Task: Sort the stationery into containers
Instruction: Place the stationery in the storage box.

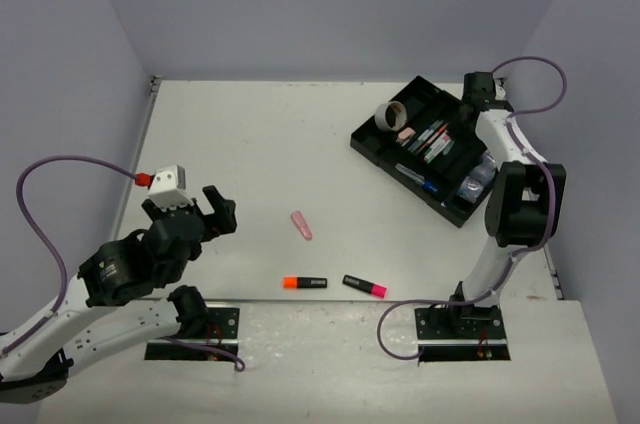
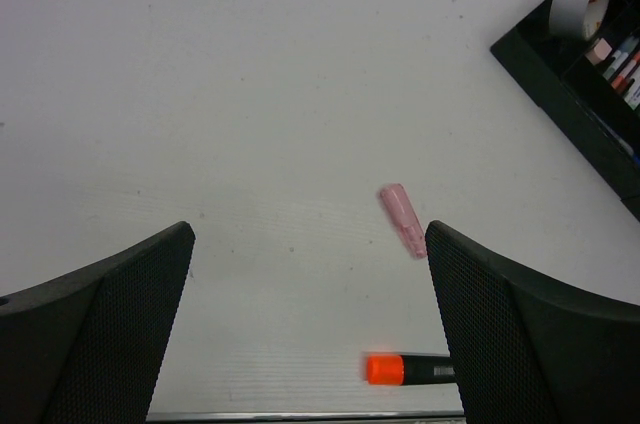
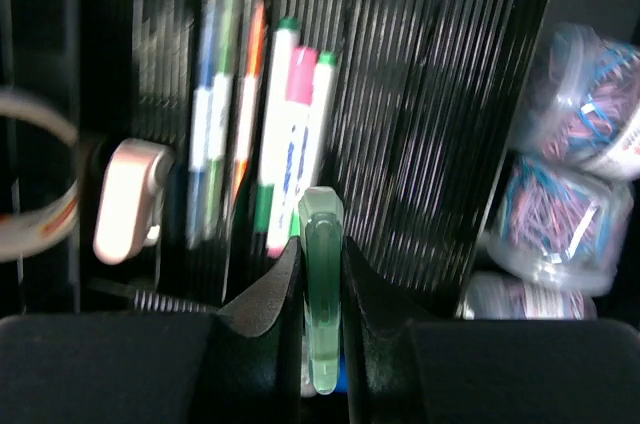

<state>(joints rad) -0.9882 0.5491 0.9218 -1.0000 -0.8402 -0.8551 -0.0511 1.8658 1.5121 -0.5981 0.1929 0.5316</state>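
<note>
The black divided tray [image 1: 372, 141] sits at the far right of the table. My right gripper [image 3: 322, 249] hangs over it, shut on a translucent green pen [image 3: 322, 294] that points into the tray. Below it lie several pens [image 3: 290, 134] in one compartment, with a pink eraser [image 3: 130, 199] and a grey tape ring [image 1: 393, 116] further left. On the table lie a small pink piece [image 1: 301, 225], an orange-capped highlighter [image 1: 305, 283] and a pink-capped highlighter [image 1: 365, 286]. My left gripper [image 2: 308, 234] is open above the table, with the pink piece [image 2: 403, 219] and the orange highlighter [image 2: 400, 369] just inside its right finger.
Clear cubes filled with coloured clips [image 3: 575, 144] fill the tray's right end [image 1: 478, 179]. The right arm [image 1: 520, 199] arches over the tray's right corner. Grey walls enclose the table on three sides. The arm bases stand at the near edge.
</note>
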